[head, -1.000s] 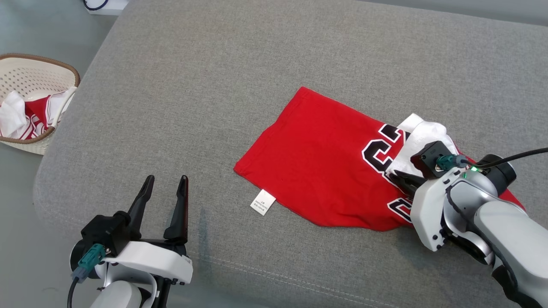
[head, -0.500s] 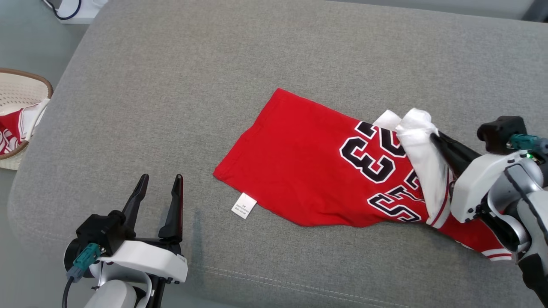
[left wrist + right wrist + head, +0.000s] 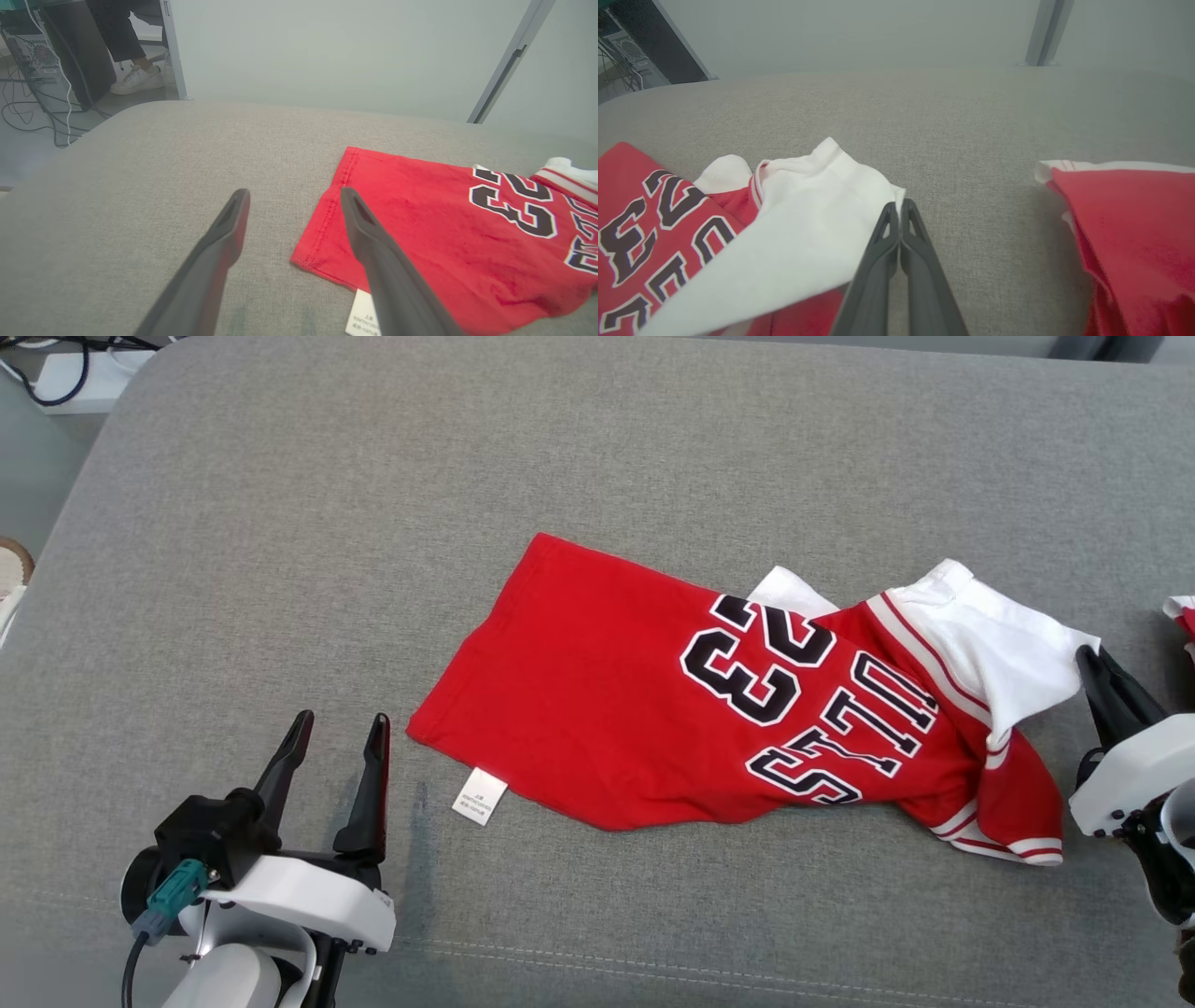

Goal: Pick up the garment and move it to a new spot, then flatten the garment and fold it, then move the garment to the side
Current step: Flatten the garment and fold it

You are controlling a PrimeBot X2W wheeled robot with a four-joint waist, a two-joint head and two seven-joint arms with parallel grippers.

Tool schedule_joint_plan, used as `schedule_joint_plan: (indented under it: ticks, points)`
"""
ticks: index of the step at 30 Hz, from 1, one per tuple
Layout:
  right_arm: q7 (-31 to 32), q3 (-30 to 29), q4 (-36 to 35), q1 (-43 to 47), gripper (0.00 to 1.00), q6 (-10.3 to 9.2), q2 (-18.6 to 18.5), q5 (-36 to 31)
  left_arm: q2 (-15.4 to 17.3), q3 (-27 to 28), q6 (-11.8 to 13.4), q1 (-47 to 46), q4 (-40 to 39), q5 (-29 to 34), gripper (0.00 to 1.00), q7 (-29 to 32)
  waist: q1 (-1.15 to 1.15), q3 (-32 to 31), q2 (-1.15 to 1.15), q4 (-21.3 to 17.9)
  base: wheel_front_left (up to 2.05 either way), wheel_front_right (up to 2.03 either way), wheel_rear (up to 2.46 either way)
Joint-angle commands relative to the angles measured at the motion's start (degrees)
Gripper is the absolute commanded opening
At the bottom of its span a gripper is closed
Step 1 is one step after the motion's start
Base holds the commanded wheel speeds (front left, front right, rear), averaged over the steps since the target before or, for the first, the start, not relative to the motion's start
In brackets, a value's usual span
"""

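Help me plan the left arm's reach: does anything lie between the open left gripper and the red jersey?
Nothing visible does. Bare grey cushion separates the left gripper from the jersey; its white care label lies by the near hem.

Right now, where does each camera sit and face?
Head view: high up, looking down on the grey cushion and red jersey; left gripper lower left, right gripper at right edge.
Left wrist view: low over the cushion, looking along its open fingers toward the jersey's hem.
Right wrist view: low, looking along its shut fingers pinching the white sleeve.
Shared: all three show the jersey's 23.
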Motion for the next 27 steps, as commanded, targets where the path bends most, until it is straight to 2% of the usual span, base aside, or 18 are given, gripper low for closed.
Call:
schedule_joint_plan:
  ticks: [1, 9, 10, 11, 16, 19, 23, 27]
  points:
    - [-1.2, 0.0, -0.8, 0.5, 0.00, -0.16, -0.5, -0.9, 1.7, 2.2, 0.4, -2.8, -1.6, 0.8, 1.00, 0.1, 0.00, 0.2, 0.00, -0.6, 0.00, 0.00, 0.00]
    - [-8.5, -3.8, 5.5, -3.5, 0.00, -0.16, 1.2, -4.9, 3.2, 2.2, 0.8, -3.4, -3.1, 1.2, 1.00, 1.4, 0.00, 1.1, 0.00, -2.4, 0.00, 0.00, 0.00]
    - [-9.0, -4.1, 6.8, -4.1, 0.89, -0.16, 1.5, -5.4, 3.3, 2.1, 0.8, -3.4, -3.3, 1.2, 1.00, 1.5, 0.00, 1.1, 0.00, -2.6, 0.00, 0.00, 0.00]
    - [-9.5, -4.2, 8.0, -4.8, 1.00, -0.16, 1.8, -5.9, 3.4, 2.1, 0.9, -3.4, -3.3, 1.2, 1.00, 1.7, 0.00, 1.0, 0.00, -2.7, 0.00, 0.00, 0.00]
    - [-13.4, -4.3, 10.4, -6.4, 1.00, -0.16, 2.5, -6.9, 3.8, 2.1, 1.2, -3.1, -3.7, 1.2, 1.00, 2.1, 0.00, 0.1, 0.00, -3.4, 0.00, 0.00, 0.00]
    - [-15.7, -4.5, 8.6, -5.8, 1.00, -0.16, 2.7, -7.0, 4.3, 2.3, 1.6, -2.4, -4.0, 1.2, 1.00, 2.2, 0.00, -0.9, 0.00, -4.1, 0.00, 0.00, 0.00]
    - [-17.4, -5.2, 2.0, -2.5, 1.00, -0.16, 3.2, -7.7, 4.9, 2.5, 2.1, -1.4, -4.5, 1.1, 1.00, 2.5, 0.00, -2.5, 0.00, -5.0, 0.00, 0.00, 0.00]
    - [-17.9, -6.2, -7.6, 3.4, 1.00, -0.16, 4.2, -10.0, 5.6, 3.0, 2.8, -0.3, -5.2, 1.0, 1.00, 2.5, 0.00, -4.2, 0.00, -5.9, 0.00, 0.00, 0.00]
